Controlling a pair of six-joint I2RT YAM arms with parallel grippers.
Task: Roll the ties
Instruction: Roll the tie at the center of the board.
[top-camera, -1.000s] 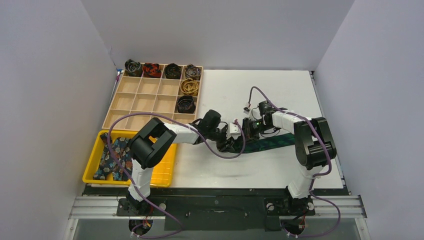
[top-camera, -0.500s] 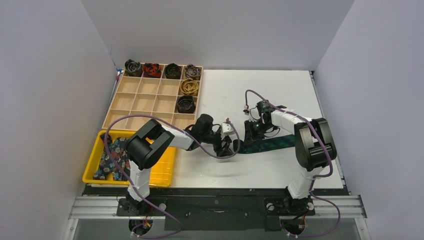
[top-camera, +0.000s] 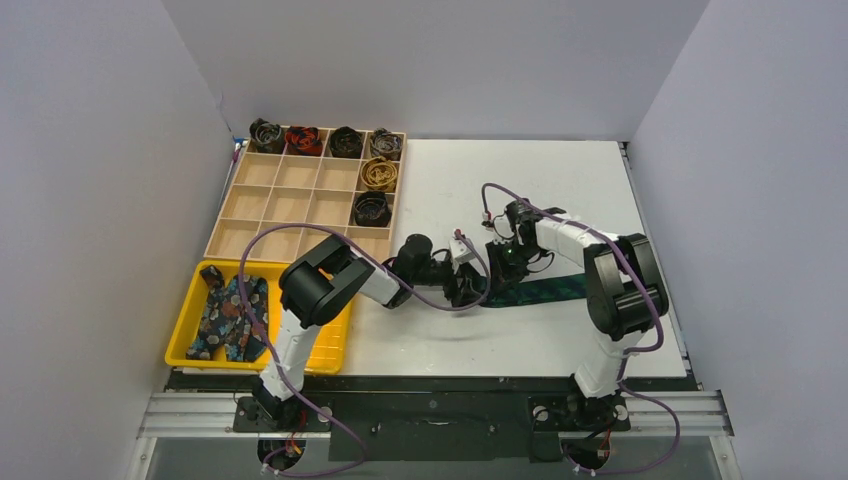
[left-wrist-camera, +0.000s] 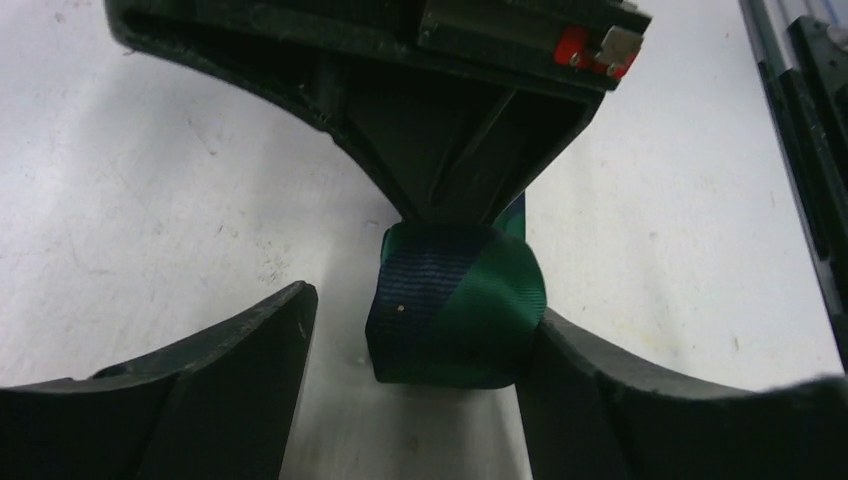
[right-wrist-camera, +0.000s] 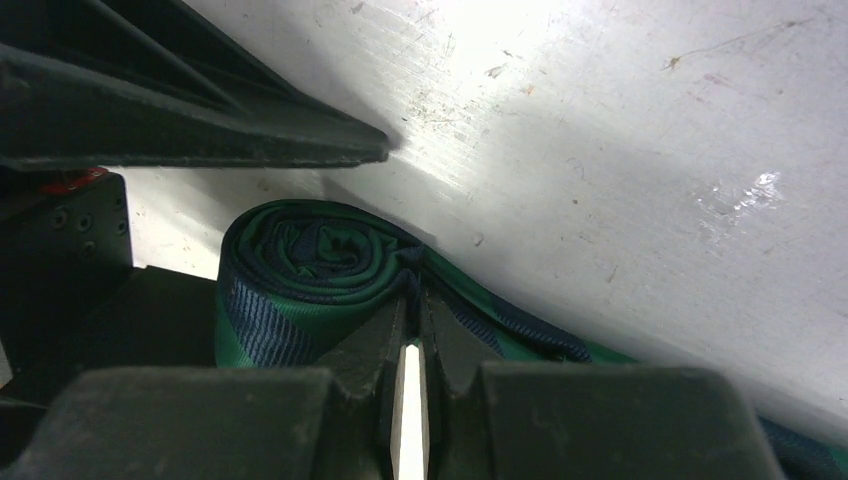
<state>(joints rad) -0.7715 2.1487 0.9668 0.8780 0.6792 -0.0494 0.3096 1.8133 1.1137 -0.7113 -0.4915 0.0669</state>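
A dark green-navy striped tie (top-camera: 545, 290) lies on the white table, its left end wound into a coil (left-wrist-camera: 455, 310). My left gripper (left-wrist-camera: 420, 320) is open and straddles that coil; the right finger (left-wrist-camera: 620, 400) touches the coil's side and the left finger (left-wrist-camera: 230, 380) stands apart from it. Seen from the right wrist, my right gripper (right-wrist-camera: 412, 300) is shut, its tips pinching the tie (right-wrist-camera: 300, 270) where the coil meets the flat tail. From above, both grippers meet at the coil (top-camera: 482, 294). Floral ties (top-camera: 230, 315) lie unrolled in a yellow tray (top-camera: 325, 345).
A wooden compartment box (top-camera: 222, 215) stands at the back left with several rolled ties in it, dark, red (top-camera: 303, 139) and gold (top-camera: 379, 174). Purple cables loop over both arms. The yellow tray sits at the near left edge of the table.
My left gripper's jaws have opened off the coil, and its arm has shifted slightly right. The right gripper stayed shut at the coil and moved a little right.
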